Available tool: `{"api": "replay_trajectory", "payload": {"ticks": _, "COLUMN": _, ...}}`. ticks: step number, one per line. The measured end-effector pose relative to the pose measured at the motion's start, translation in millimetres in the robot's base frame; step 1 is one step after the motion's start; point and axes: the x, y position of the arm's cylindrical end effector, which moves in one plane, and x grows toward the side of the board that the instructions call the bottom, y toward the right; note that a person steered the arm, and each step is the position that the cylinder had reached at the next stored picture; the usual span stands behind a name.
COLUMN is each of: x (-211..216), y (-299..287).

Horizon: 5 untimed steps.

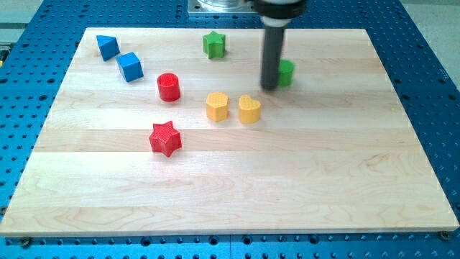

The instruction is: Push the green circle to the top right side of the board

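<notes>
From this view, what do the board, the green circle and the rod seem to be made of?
The board looks like pale wood with a smooth matte finish: grain lines and plank seams show. The green circle is probably plastic, judging by its even saturated colour and soft sheen, though the rod partly hides it. The rod looks like dark matte metal or plastic; I cannot tell which. My tip sits at the circle's left side.

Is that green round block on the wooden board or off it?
On: the green circle sits on the board, beside my tip.

Two blue blocks (108,47) (130,66), two green (213,44) (286,73), two red (168,87) (165,138), two yellow (217,106) (249,109).
</notes>
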Motion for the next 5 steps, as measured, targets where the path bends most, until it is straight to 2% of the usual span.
{"api": "replay_trajectory", "payload": {"ticks": 1, "x": -52.5, "y": 46.5}}
{"api": "replay_trajectory", "payload": {"ticks": 2, "x": -71.8, "y": 83.1}}
{"api": "replay_trajectory", "payload": {"ticks": 3, "x": -45.4, "y": 73.0}}
{"api": "replay_trajectory", "payload": {"ticks": 4, "x": -62.5, "y": 131.5}}
{"api": "replay_trajectory", "payload": {"ticks": 5, "x": -78.0, "y": 140.0}}
